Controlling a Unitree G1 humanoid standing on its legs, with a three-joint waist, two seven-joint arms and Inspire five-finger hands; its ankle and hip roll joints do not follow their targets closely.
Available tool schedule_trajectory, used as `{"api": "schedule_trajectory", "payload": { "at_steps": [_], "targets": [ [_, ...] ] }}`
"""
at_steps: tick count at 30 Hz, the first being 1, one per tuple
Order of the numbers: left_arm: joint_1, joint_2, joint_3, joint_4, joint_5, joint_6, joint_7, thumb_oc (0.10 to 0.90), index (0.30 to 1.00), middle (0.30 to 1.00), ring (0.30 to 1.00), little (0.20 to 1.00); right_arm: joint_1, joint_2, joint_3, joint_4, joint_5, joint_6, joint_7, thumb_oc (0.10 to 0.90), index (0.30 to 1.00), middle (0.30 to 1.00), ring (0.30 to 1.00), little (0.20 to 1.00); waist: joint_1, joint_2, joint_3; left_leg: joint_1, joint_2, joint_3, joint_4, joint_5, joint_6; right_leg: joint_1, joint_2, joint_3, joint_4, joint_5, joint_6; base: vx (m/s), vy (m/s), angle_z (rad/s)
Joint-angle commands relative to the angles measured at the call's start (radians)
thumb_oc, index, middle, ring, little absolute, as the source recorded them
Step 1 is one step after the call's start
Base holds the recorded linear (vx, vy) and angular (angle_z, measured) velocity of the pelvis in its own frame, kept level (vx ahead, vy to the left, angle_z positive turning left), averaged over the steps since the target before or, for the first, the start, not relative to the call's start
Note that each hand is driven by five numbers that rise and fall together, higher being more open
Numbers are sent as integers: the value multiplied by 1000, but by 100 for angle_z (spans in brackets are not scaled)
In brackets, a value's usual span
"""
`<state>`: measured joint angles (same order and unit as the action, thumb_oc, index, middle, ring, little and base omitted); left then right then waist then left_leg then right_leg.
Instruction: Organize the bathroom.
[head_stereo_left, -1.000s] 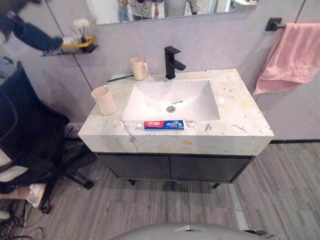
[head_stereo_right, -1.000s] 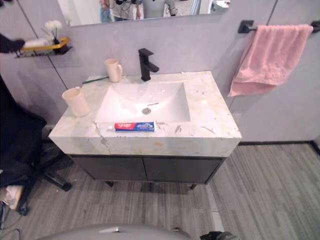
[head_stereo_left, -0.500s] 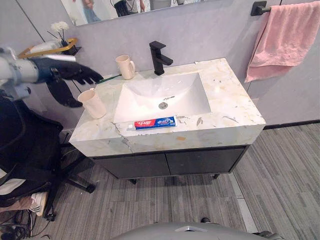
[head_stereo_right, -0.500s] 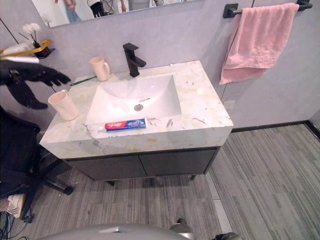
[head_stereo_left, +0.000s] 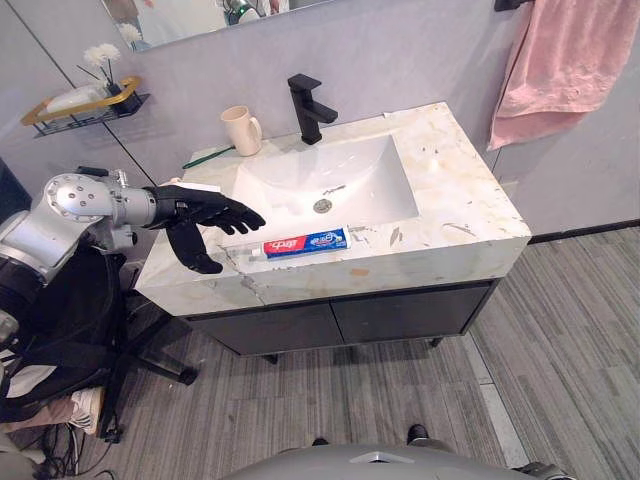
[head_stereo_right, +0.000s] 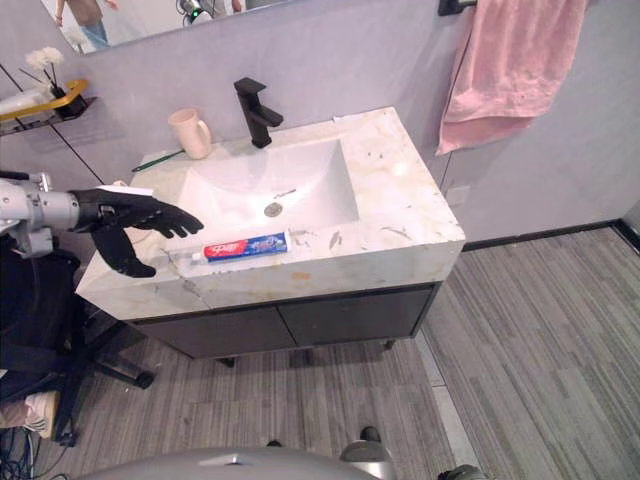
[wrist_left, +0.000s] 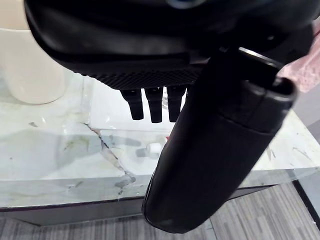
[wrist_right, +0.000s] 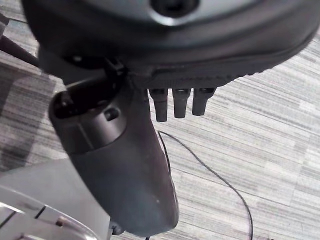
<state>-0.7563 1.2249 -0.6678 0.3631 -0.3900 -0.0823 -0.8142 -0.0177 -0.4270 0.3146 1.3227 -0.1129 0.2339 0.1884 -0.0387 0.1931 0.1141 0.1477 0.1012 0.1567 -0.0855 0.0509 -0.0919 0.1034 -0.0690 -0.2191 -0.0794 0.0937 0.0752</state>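
Observation:
My left hand (head_stereo_left: 200, 214) hovers open over the left end of the marble counter (head_stereo_left: 460, 215), fingers straight and pointing toward the sink (head_stereo_left: 330, 175). A beige cup (wrist_left: 30, 65) stands just behind the hand, mostly hidden by it in the eye views. A red and blue toothpaste tube (head_stereo_left: 305, 242) lies on the front edge, just past the fingertips (wrist_left: 152, 102) and not touched. A beige mug (head_stereo_left: 240, 130) and a green toothbrush (head_stereo_left: 208, 155) sit at the back left by the black faucet (head_stereo_left: 308, 108). My right hand (wrist_right: 125, 165) hangs open above the floor.
A pink towel (head_stereo_left: 570, 60) hangs on the wall at the right. A small wall shelf (head_stereo_left: 85, 105) with a gold tray and white flowers is at the upper left. A black office chair (head_stereo_left: 60, 330) stands left of the cabinet. Grey plank floor lies in front.
The camera has shifted. My left arm has come down from the wall shelf to the counter's left end, now in front of the beige cup. The counter items have not moved.

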Motion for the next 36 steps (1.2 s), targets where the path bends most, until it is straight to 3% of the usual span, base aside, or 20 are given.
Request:
{"api": "schedule_trajectory", "payload": {
  "at_steps": [1,8,16,23,36],
  "targets": [
    [-64,37,187,42,1,-11,96,800,900,900,900,900,-28,-33,14,43,-27,14,1,800,900,900,900,900,-9,-46,-38,-64,28,75,65,53,-25,-18,-58,21,43,-87,44,18,31,-2],
    [-14,-10,233,34,19,-16,142,800,900,900,900,900,-21,-35,13,28,-14,8,-1,800,900,900,900,900,-15,-51,-32,-76,39,85,74,73,-31,-23,-54,18,43,-89,34,0,0,0],
    [25,-76,264,-26,14,50,192,800,900,900,900,900,-22,-53,10,27,-3,-3,-8,800,900,900,900,900,-25,-42,-13,-98,52,89,92,111,-42,-45,-50,20,55,-93,24,-15,1,-2],
    [53,-96,293,-82,12,120,200,800,900,900,900,900,-13,-63,5,16,13,-3,-11,800,900,900,900,900,-27,-36,-2,-117,62,88,109,142,-52,-56,-48,15,64,-96,17,0,0,0],
    [66,-104,322,-144,-11,185,203,800,900,900,900,900,-4,-74,-7,15,28,-26,-23,800,900,900,900,900,-25,-28,11,-147,77,85,144,183,-66,-63,-49,5,77,-104,8,0,0,0]
  ]
}}
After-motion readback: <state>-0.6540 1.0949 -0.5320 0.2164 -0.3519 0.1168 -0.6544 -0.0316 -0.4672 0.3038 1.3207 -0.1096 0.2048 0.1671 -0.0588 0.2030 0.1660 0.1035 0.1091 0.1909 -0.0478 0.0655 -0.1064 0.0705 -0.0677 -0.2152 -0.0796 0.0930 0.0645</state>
